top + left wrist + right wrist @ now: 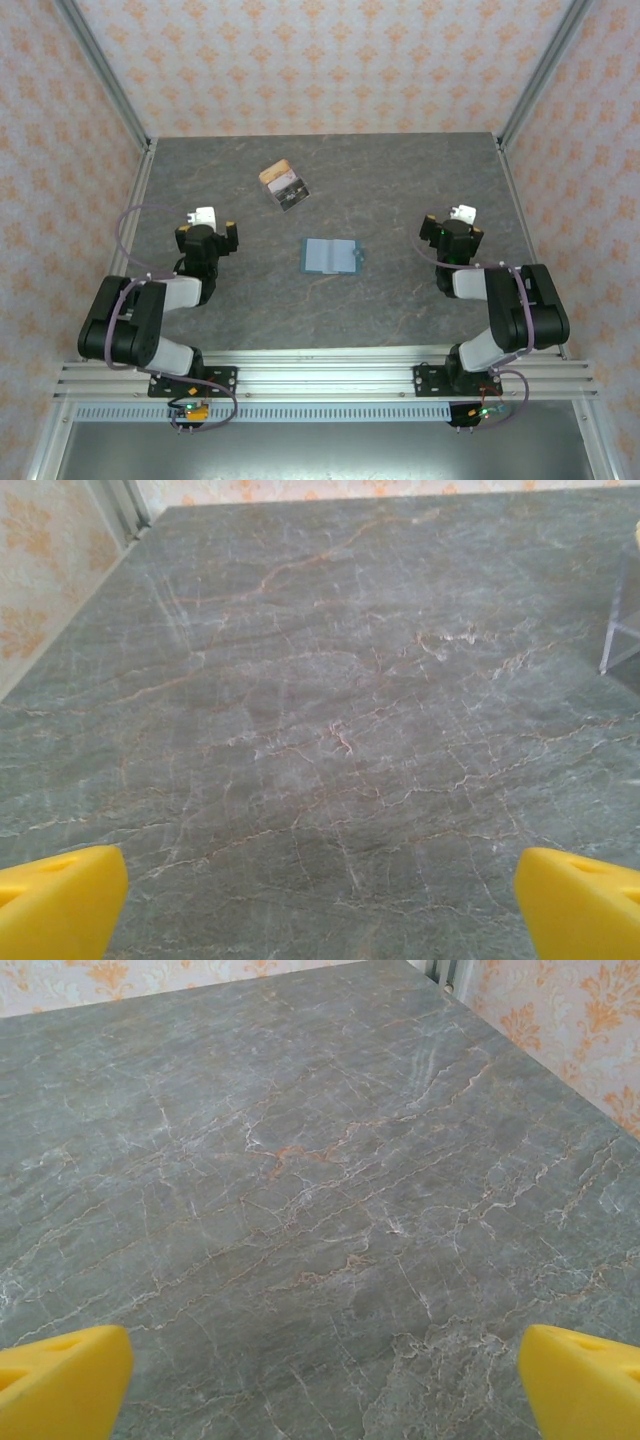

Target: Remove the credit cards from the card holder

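My left end effector (pixel 320 910) was spread fully wide, holding nothing, yellow fingertips (pixel 60 905) over bare desk (pixel 400 180). Right end effector (pixel 325 1390) was the same: wide apart, empty. Card holder (pixel 330 256) lay open flat mid-desk, with the left end effector at its 9 o'clock and the right at 3 o'clock. Credit cards (pixel 284 184) sat in a clear plastic stand at its 11 o'clock, apart from it.

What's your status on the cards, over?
Left gripper open, right gripper open, both empty. Card holder open mid-table, credit cards in a clear plastic stand beyond it. Nothing in the way.
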Controlling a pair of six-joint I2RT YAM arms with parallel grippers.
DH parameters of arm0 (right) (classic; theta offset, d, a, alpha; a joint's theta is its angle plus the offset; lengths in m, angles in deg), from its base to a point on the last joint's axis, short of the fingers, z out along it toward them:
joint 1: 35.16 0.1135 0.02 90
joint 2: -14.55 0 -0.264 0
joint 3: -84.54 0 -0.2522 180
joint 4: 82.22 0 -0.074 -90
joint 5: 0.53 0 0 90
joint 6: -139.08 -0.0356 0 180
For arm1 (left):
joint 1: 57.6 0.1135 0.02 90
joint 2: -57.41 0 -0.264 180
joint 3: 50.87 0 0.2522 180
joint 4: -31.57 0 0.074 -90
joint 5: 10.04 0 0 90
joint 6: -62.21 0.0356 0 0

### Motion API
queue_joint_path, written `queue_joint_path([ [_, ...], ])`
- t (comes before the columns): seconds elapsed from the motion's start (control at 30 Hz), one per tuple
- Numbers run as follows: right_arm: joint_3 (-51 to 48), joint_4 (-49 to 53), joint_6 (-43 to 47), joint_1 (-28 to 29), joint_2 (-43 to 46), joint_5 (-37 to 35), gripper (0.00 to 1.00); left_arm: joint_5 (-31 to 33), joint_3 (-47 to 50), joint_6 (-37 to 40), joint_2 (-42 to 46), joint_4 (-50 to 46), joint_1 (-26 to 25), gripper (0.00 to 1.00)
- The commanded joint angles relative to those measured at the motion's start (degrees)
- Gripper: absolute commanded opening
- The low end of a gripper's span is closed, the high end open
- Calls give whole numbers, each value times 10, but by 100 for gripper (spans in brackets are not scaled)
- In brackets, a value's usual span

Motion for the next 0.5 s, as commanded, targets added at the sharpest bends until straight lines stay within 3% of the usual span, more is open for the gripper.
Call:
queue_joint_path([
  [0.0, -2, -25, 5, -3, -2, 8, 99, -11, -9, 1, -15, 47, 3, 100],
  [0.1, -1, -23, 4, -3, -2, 8, 100, -8, -28, -1, -18, 10, 4, 100],
  [0.47, 0, -22, 4, -3, -2, 9, 99, -25, -28, -3, -18, 11, 11, 100],
])
